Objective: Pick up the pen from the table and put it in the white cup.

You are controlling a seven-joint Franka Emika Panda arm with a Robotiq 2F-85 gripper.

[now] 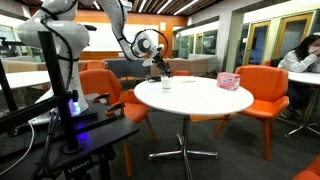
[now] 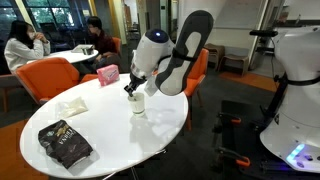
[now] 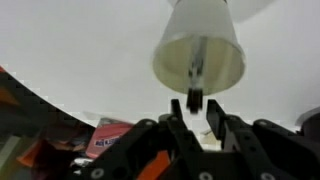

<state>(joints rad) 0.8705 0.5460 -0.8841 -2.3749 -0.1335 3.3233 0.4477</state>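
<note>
Your gripper (image 3: 195, 106) is opening around the pen (image 3: 197, 72) at centre frame, its tip dipping into the white cup (image 3: 226, 58) on the table (image 3: 60, 40); pickup looks done, the release is under way

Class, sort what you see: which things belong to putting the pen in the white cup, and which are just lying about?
Belong: pen, white cup, table, hand.
Lying about: pink box, dark bag, orange chairs.

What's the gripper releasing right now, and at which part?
The gripper is releasing the pen at its upper end; the rest points into the white cup.
</note>
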